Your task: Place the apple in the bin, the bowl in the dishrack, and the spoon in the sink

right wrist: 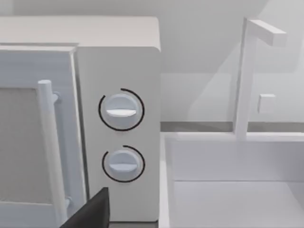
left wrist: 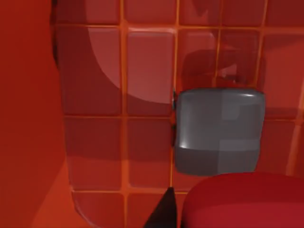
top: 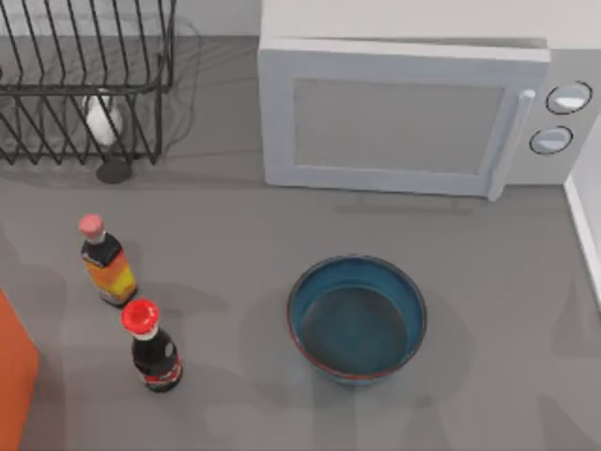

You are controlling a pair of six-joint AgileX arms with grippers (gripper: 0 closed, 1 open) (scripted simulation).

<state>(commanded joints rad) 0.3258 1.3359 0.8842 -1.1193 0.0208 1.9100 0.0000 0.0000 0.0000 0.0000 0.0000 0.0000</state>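
The teal-blue bowl (top: pixel 357 318) with its reddish rim stands upright and empty on the grey table, in front of the microwave. The black wire dishrack (top: pixel 141 89) is at the back left. Only the orange corner of the bin (top: pixel 14 376) shows at the left edge. In the left wrist view a grey block shows against the bin's orange gridded floor (left wrist: pixel 147 99), and my left gripper is a dark tip at the bottom edge. The red apple (left wrist: pixel 247 202) bulges close beside it; I cannot tell if it is held. The white sink (right wrist: pixel 237 190) lies past the table's right side. I cannot pick out the spoon for certain.
A white microwave (top: pixel 404 113), door slightly ajar, fills the back middle. Two bottles stand at the left: one pink-capped (top: pixel 105 263), one red-capped (top: pixel 152 348). A small white oval thing (top: pixel 101 120) sits at the dishrack's front, a dark grey disc (top: pixel 113 171) below it. A dark corner of my right gripper (right wrist: pixel 90 211) faces the microwave knobs.
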